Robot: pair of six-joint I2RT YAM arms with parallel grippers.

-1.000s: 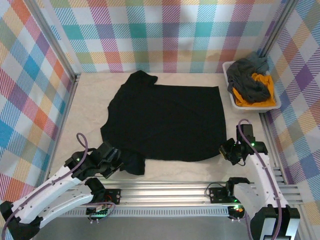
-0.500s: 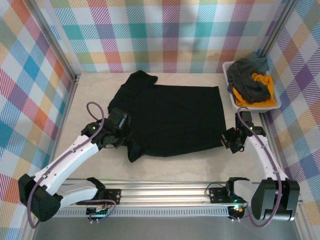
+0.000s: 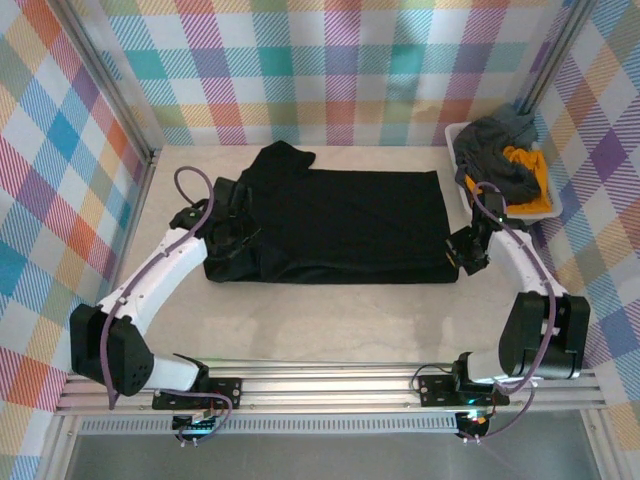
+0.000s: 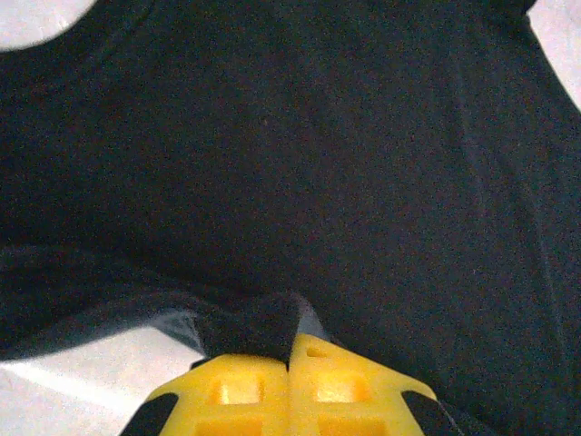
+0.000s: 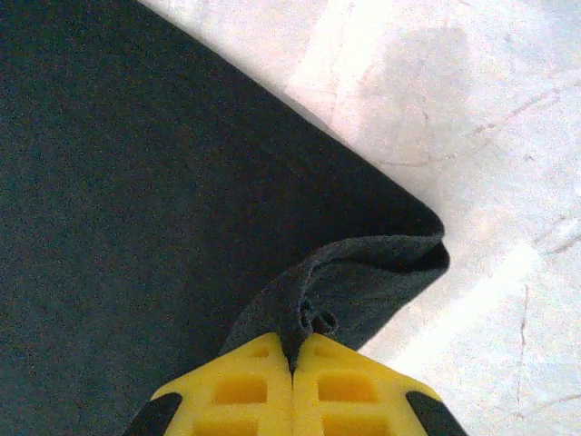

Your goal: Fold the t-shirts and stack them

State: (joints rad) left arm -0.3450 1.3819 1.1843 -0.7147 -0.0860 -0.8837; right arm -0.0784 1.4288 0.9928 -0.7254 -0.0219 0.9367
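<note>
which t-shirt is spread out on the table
The black t-shirt, spread on the table; the dark grey t-shirt and the orange-yellow t-shirt lie crumpled in the white tub.

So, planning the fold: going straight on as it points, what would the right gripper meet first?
The black shirt: the right gripper is shut on its corner, and more shirt lies straight ahead, likely close.

Both arms stretch forward with elbows bowed outward, the left gripper (image 4: 290,343) and right gripper (image 5: 292,354) each with yellow fingers (image 5: 238,391) pressed together, pinching the black t-shirt (image 3: 340,225).
</note>
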